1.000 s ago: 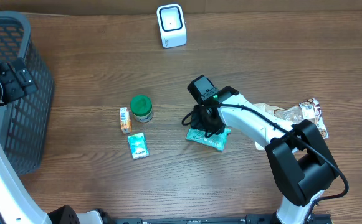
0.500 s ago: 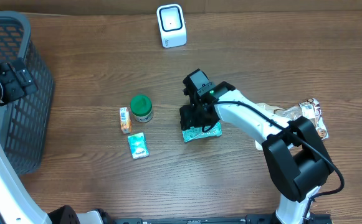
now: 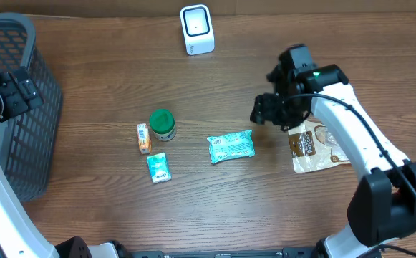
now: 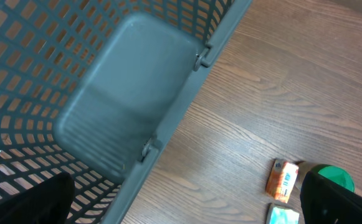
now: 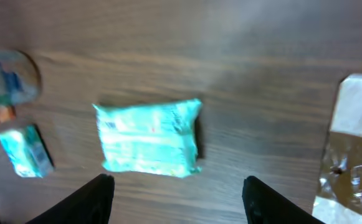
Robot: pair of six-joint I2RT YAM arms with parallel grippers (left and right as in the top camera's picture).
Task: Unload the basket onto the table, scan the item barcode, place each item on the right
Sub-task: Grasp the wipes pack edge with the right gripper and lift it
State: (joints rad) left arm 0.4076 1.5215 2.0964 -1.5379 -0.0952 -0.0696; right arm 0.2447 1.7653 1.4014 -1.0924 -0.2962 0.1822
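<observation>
We see the pack, a soft teal wrapper, lying flat on the table a little right of the centre of the overhead frame, touched by nothing. The right gripper hangs over the wood to the upper right of it, clear of it, and to the upper left of the pouch, which lies at the right of the frame partly under the arm. In the right wrist view its two fingers stand at the lower edge, spread wide with only bare wood between them, and the pack lies above them near the middle of that frame. That picture is blurred, so we cannot read any print or barcode on the wrapper. The scanner, a white unit, stands at the top centre of the overhead frame, well apart from the pack. Left of the pack sit a green-lidded jar, an orange box just beside it, and a small teal packet below them. The left gripper is at the far left, over the rim of the grey basket. In its wrist view its fingers show as dark shapes in the lower corners, wide apart, with nothing held.
</observation>
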